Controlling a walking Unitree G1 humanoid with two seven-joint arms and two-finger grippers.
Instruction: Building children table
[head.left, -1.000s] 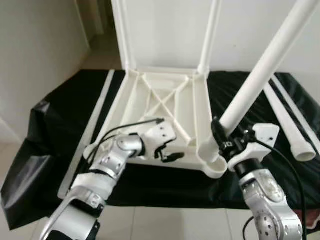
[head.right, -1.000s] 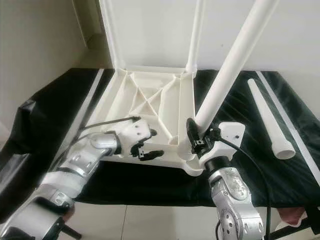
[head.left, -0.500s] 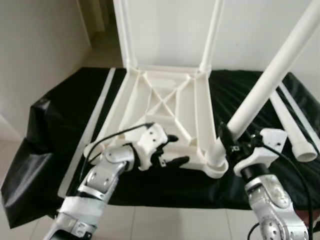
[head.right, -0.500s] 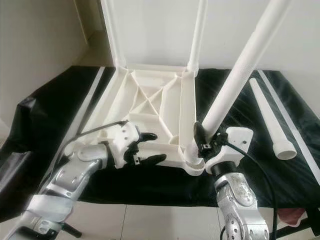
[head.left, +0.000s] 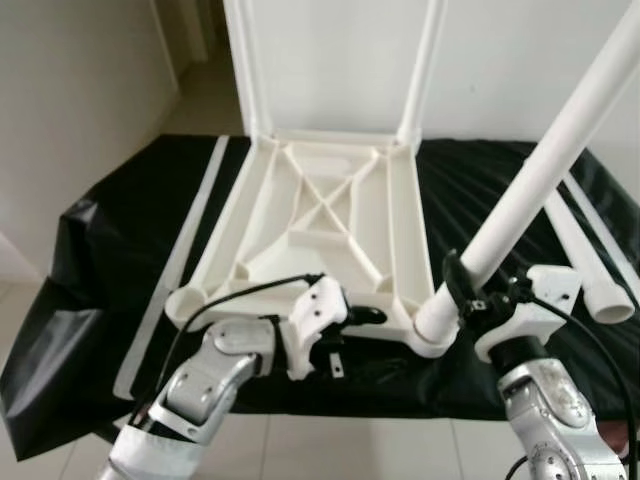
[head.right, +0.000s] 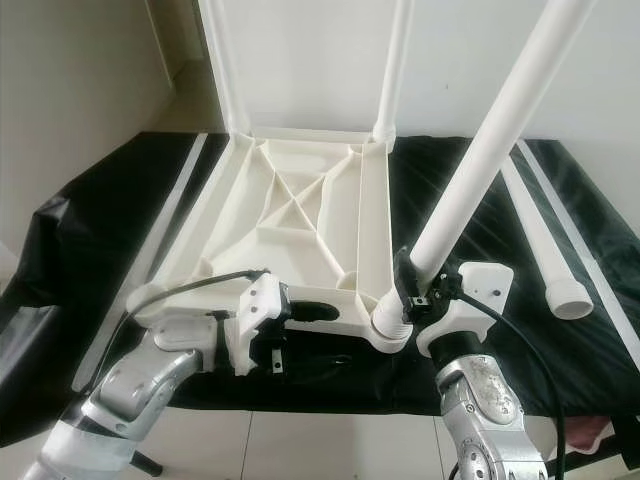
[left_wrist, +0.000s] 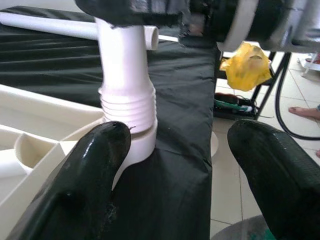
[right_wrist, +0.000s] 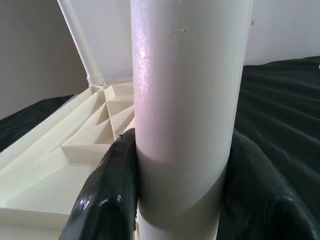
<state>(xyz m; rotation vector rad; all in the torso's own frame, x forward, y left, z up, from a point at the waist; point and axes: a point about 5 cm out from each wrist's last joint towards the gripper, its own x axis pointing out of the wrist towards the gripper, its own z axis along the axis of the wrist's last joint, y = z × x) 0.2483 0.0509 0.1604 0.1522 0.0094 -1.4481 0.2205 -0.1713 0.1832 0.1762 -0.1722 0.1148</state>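
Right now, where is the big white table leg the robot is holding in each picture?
Left eye view: the table leg slants up from the near right corner socket to the top right.
Right eye view: the same leg, right of centre, slanting likewise.
Left wrist view: its ribbed foot sits in the socket.
Right wrist view: it stands upright between that gripper's black fingers.
Shared landmark: the upside-down tabletop.
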